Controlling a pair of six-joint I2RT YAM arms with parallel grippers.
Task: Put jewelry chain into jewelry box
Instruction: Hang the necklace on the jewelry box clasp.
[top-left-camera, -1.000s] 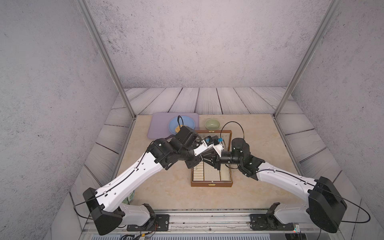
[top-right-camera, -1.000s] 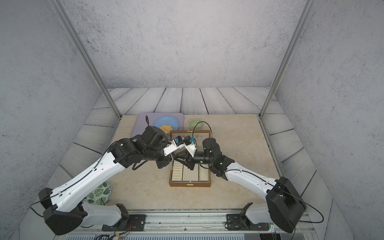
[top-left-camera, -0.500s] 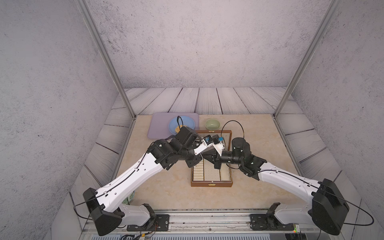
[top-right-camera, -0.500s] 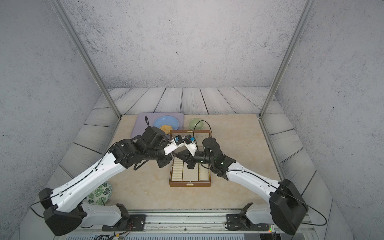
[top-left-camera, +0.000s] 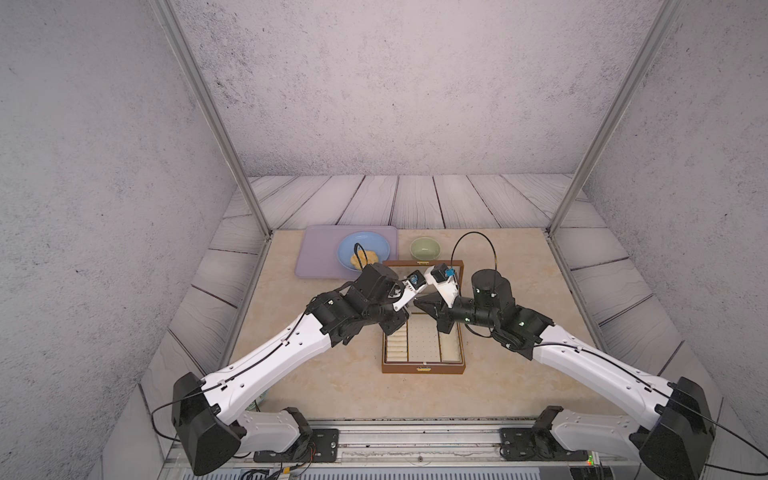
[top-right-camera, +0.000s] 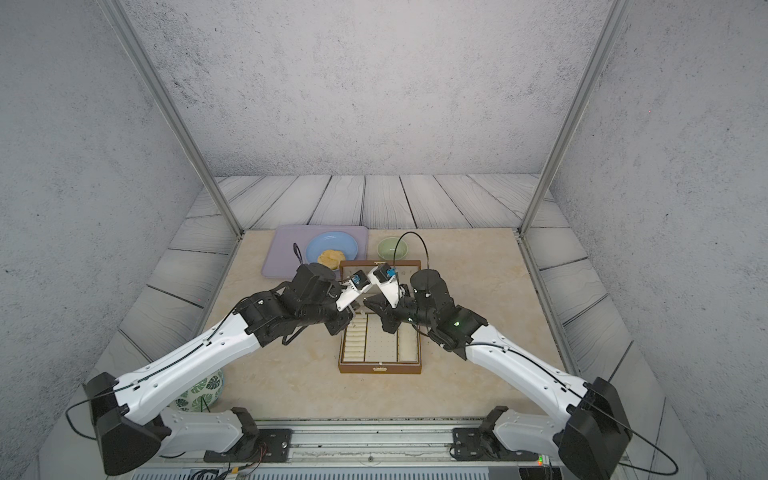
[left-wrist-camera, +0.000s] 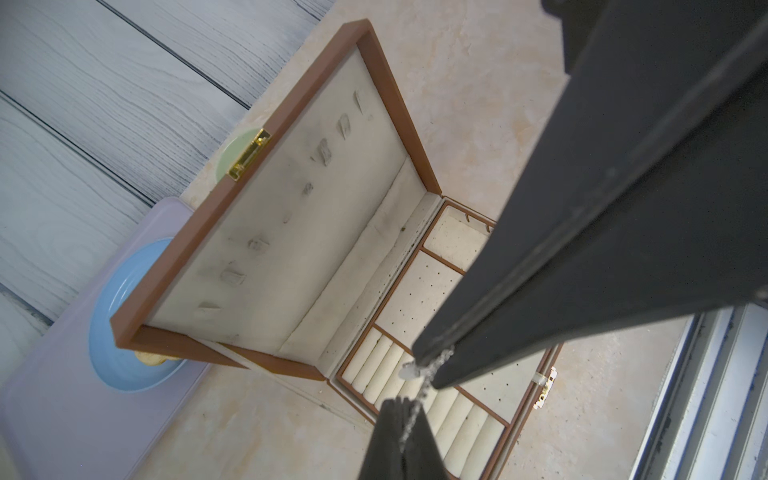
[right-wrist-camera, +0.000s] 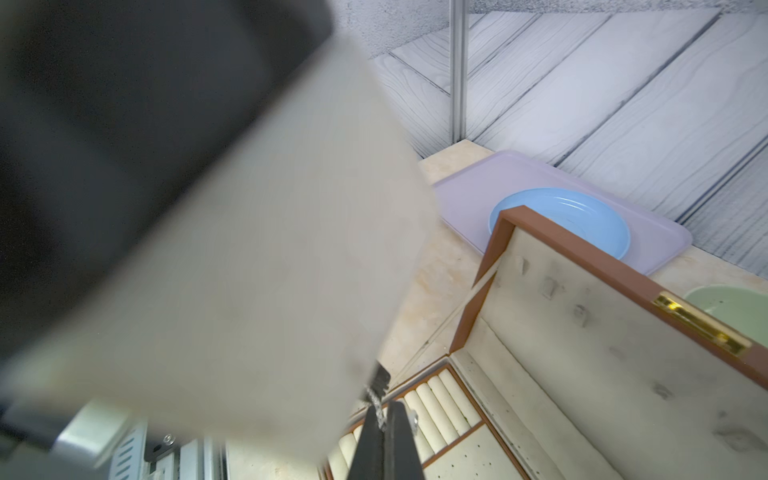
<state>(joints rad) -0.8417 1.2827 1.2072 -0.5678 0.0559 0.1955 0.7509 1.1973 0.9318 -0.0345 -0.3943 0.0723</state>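
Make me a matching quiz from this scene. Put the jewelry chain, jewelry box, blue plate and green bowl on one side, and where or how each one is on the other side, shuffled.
Things:
1. jewelry chain
2. jewelry box
3. blue plate
4. green bowl

Place or state:
A. on the lilac tray
B. open, lid raised
C. pinched by the left gripper and right gripper, above the box
D. beside the tray, behind the box lid

Pairs: 1-C, 2-B, 3-A, 4-D
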